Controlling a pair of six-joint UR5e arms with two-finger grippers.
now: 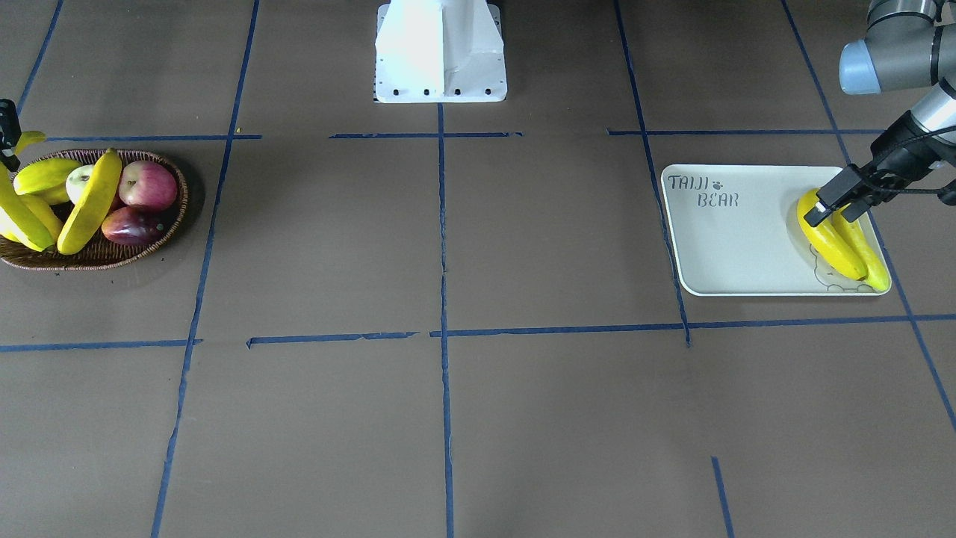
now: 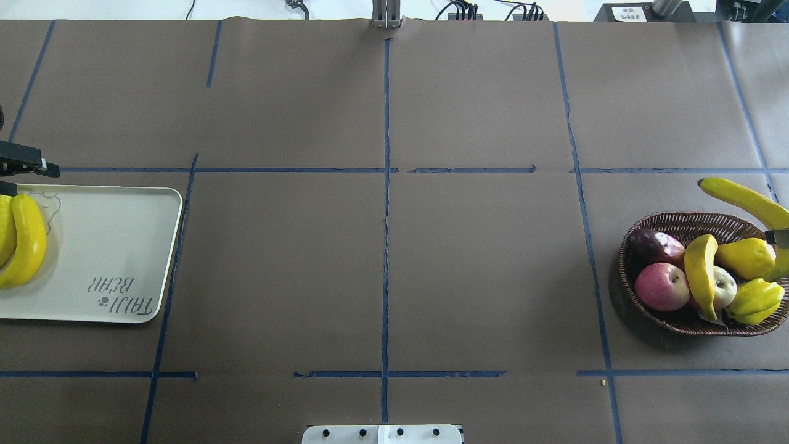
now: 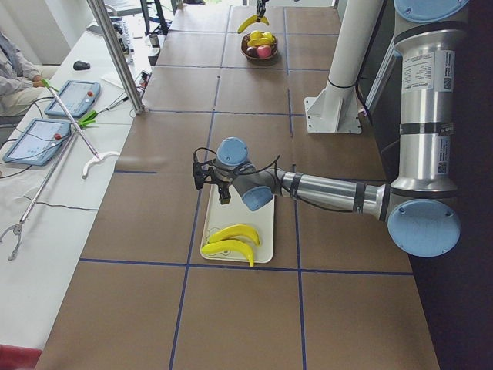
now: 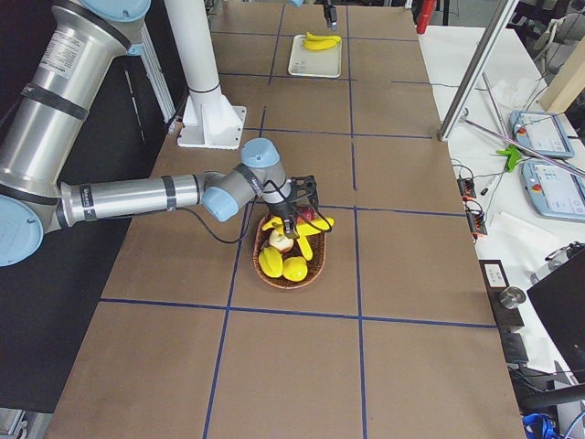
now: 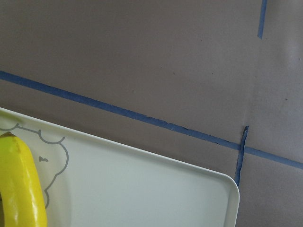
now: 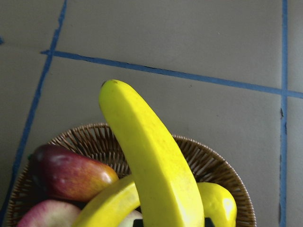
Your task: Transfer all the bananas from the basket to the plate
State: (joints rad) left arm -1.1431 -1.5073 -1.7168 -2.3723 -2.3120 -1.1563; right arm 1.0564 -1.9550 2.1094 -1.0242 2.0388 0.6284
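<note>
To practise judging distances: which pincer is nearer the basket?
Right. The right pincer holds a banana just above the basket; the left pincer hovers over the plate, across the table.

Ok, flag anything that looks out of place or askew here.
A raised banana juts up past the basket rim, tilted, in the right gripper: held, not spilled. A second banana leans on edge over the pale apple. Nothing else stands out.

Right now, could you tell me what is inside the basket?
The basket holds one banana over a partly covered pale apple, a red apple, a dark red fruit, a yellow pear and a yellow-green fruit. Anything beneath is hidden. The right pincer holds another banana above.
</note>
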